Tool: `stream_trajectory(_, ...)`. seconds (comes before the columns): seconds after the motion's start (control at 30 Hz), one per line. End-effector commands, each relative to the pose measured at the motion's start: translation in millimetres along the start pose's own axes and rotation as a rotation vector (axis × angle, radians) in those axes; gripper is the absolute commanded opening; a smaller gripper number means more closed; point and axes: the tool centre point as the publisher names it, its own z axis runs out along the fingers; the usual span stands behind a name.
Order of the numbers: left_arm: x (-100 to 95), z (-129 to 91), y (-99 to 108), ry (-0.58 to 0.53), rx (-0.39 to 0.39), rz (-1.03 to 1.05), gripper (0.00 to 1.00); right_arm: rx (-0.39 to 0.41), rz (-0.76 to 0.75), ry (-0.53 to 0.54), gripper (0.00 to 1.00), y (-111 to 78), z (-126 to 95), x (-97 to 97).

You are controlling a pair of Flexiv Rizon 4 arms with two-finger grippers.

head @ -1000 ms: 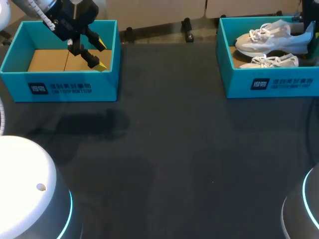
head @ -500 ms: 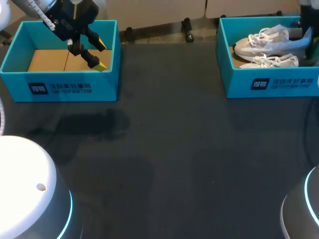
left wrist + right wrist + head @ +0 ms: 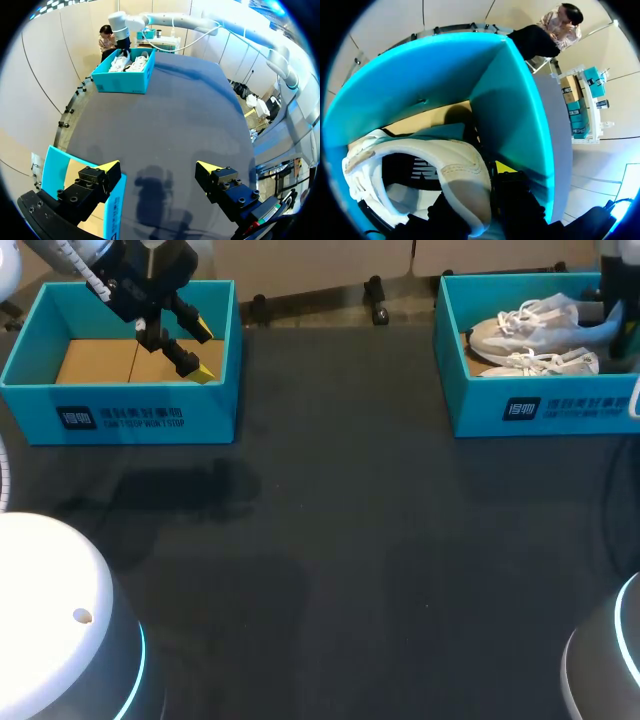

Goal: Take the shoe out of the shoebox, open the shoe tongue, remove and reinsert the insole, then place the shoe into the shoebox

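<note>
Shoe (image 3: 530, 325) in R gripper (image 3: 487, 175) shifted slightly, prob. lower in shoebox (image 3: 540, 410).

A wide bare stretch of dark grey tabletop (image 3: 340, 540) lies between two open teal cardboard boxes. The left gripper (image 3: 205, 352) hangs over the left box (image 3: 120, 418). The right box (image 3: 540, 412) is crowded. The near white lace-up sneaker (image 3: 545, 363) lies beside the far white lace-up sneaker (image 3: 525, 325), whose heel the right gripper (image 3: 480, 200) clamps between its fingers.
</note>
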Motion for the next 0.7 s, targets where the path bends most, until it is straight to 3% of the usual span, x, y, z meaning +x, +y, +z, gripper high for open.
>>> stream_trajectory(0.03, -0.2, 0.0, -0.6, 0.0, -0.004, -0.001, 1.0, 0.016, -0.004, -0.004, 0.0, 8.5, 3.5, 5.5)
stream_trajectory(0.7, -0.2, 0.0, -0.6, 0.0, -0.004, -0.001, 1.0, 0.018, -0.011, 0.012, 0.0, 9.8, -0.2, 16.6)
